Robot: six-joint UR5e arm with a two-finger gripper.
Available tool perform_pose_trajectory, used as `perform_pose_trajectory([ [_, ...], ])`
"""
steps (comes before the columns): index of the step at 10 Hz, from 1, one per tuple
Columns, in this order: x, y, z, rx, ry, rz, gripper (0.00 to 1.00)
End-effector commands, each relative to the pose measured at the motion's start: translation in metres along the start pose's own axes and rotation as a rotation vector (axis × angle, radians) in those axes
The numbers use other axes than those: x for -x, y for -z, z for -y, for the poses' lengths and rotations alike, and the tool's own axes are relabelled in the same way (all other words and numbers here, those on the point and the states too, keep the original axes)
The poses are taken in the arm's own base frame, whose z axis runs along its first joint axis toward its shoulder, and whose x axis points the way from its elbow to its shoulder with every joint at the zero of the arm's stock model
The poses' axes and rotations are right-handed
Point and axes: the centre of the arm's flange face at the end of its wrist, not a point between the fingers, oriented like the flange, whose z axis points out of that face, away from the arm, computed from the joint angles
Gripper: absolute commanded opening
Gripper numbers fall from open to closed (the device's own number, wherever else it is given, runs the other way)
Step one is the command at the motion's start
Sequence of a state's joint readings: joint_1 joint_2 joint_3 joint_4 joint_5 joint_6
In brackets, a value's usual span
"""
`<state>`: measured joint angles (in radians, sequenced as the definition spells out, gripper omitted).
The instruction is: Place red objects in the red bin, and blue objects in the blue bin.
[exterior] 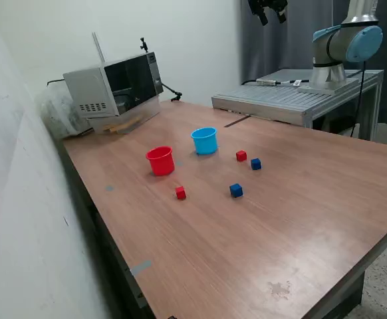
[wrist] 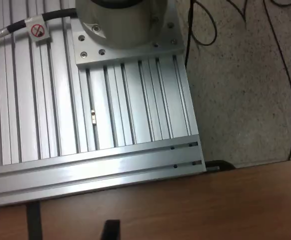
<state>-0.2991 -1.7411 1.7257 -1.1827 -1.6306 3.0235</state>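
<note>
The red bin and the light blue bin stand side by side mid-table in the exterior view. One red cube lies next to a blue cube towards the exterior view's right of the blue bin. A second red cube and a second blue cube lie nearer the front. My gripper hangs high above the far end of the table, open and empty. The wrist view shows its dark fingertips, wide apart, and none of the cubes or bins.
A grey microwave-like box sits at the far corner by the wall. The arm's base stands on a ribbed aluminium plate beside the table's far edge. Cables lie on the floor.
</note>
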Motion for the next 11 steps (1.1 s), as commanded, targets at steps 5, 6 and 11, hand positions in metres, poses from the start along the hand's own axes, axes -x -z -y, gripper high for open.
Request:
perform_pose_trajectory([
  [5,0.0,0.0,0.0,0.0,0.0,0.0,1.0],
  [6,-0.001,0.0,0.001,0.002,0.006,0.001,1.0],
  [11,-0.016,0.016,-0.031,0.146,0.032,0.022,1.0],
])
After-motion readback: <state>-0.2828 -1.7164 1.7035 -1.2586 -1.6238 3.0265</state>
